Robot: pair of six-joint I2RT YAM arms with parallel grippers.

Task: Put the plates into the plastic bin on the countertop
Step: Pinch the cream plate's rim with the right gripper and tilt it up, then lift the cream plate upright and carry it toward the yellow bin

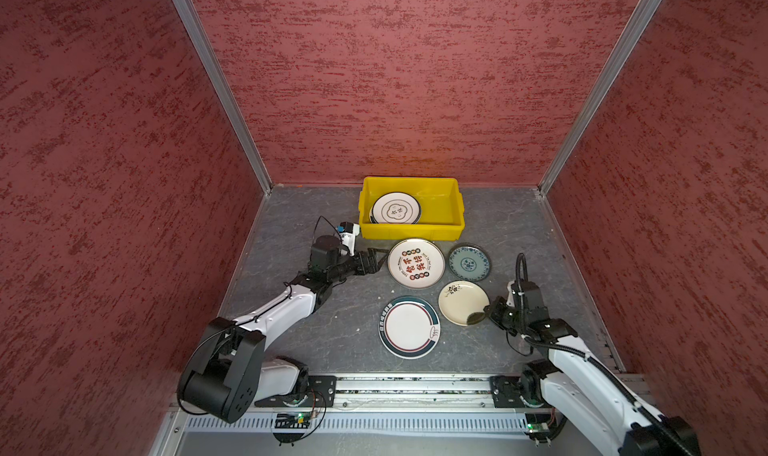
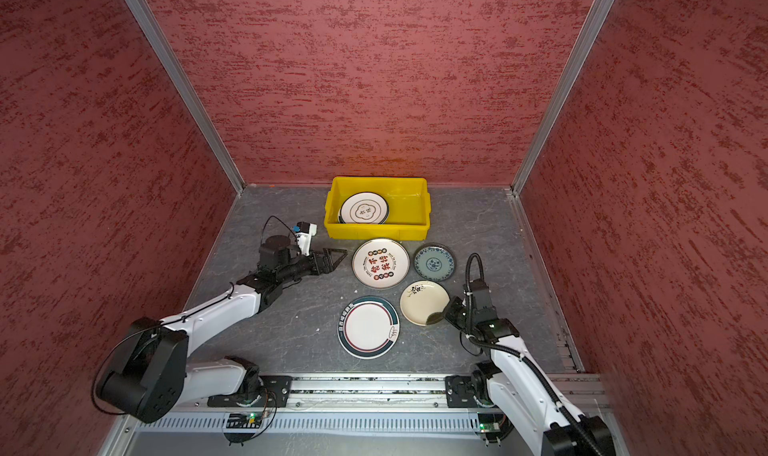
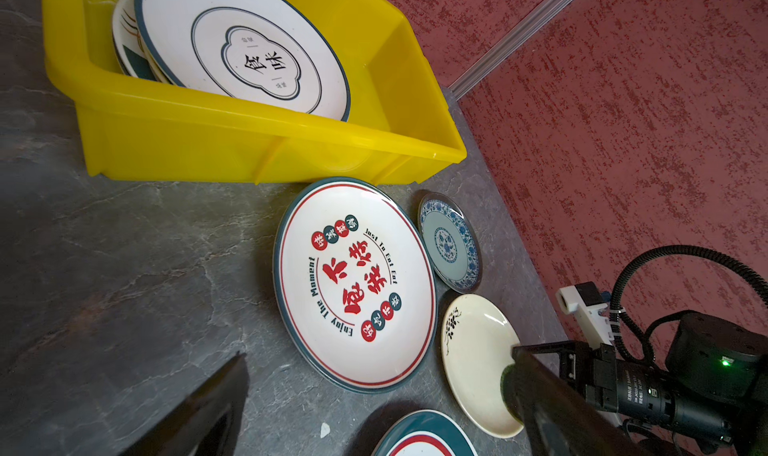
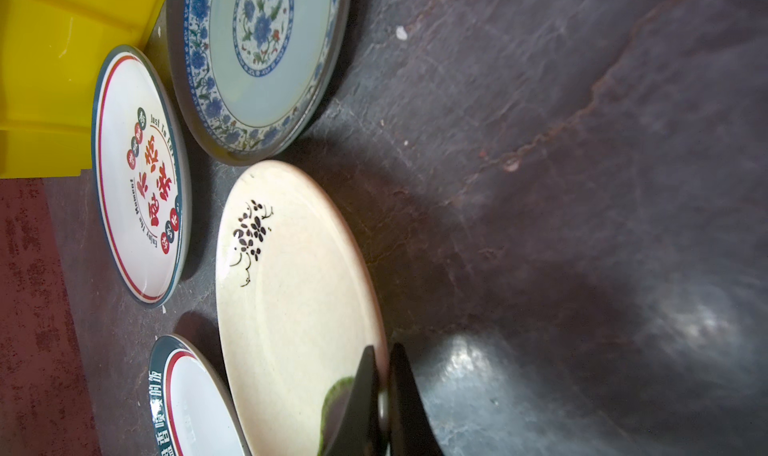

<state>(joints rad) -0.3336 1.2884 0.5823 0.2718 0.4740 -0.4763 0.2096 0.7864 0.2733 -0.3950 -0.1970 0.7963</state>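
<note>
- Nearest, a round white plate with a dark-teal rim and a thin red ring (image 1: 409,327) lay flat on the dark grey slate-look desk (image 1: 311,337), untouched and not yet binned.
- Just beside it, the right fingers (image 4: 357,412) were pinched shut on the near rim of a round cream plate with a black flower motif (image 1: 461,302). This looked like the pick-up in hand, though whether the plate was clear of the desk could not be told.
- Farther on, a large round white plate with red and black Chinese characters (image 1: 416,263) lay just in front of the bin, with a smaller blue-grey patterned plate (image 1: 469,262) just beside it. Both waited.
- The left fingers (image 3: 195,416) stood wide apart and empty, well above the desk beside the character plate's left edge, probably lined up for it.
- Farthest, the bright yellow rectangular plastic bin (image 1: 411,227) held a stack of at least three plates (image 1: 395,208) in its left half, and its right half was bare.
- In all, a few plates were in and four were left.
</note>
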